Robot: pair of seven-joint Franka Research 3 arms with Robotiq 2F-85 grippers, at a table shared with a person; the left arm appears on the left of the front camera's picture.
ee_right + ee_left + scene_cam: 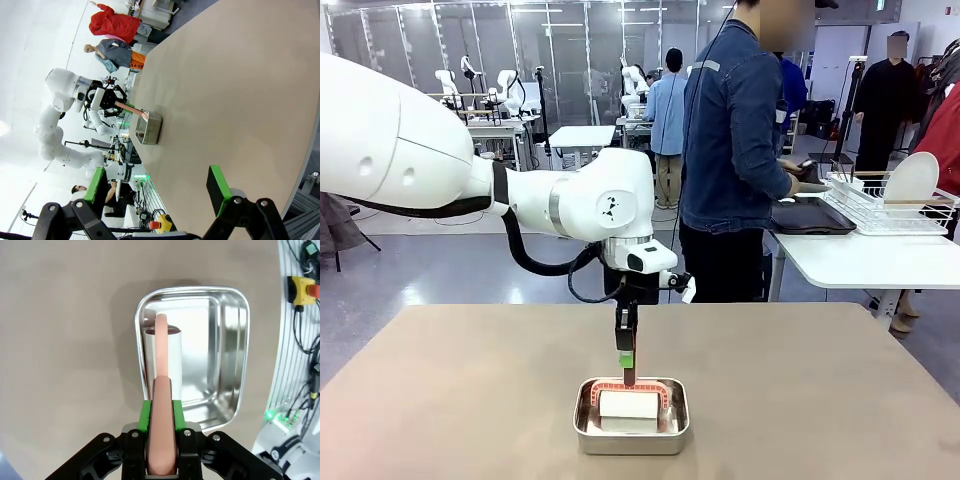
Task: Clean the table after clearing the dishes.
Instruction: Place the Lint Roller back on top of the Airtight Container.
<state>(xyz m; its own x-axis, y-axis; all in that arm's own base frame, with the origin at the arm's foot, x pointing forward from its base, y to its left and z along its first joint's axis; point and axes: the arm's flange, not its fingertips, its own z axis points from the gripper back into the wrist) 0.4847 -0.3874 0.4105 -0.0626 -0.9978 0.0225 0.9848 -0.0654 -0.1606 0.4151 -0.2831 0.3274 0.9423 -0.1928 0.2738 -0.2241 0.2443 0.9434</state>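
Directly below my left gripper [626,366] I see one shiny steel rectangular pan [631,432] holding one white roller [628,405]; the jaws clamp its pink handle [162,440]. My right gripper [155,192] gapes empty over the tan-brown table [820,400].

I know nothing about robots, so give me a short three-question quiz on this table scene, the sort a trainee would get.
1. True or false: the left gripper is shut on the pink handle of the pink-framed white roller.
2. Where does the roller's white drum sit? A. on the bare tan-brown tabletop; B. inside the small shiny steel rectangular pan; C. on the wire rack.
3. Fill in: the right gripper's green-padded fingers stand ____.

Key: 1 true; 2 B; 3 open, with nothing between them.
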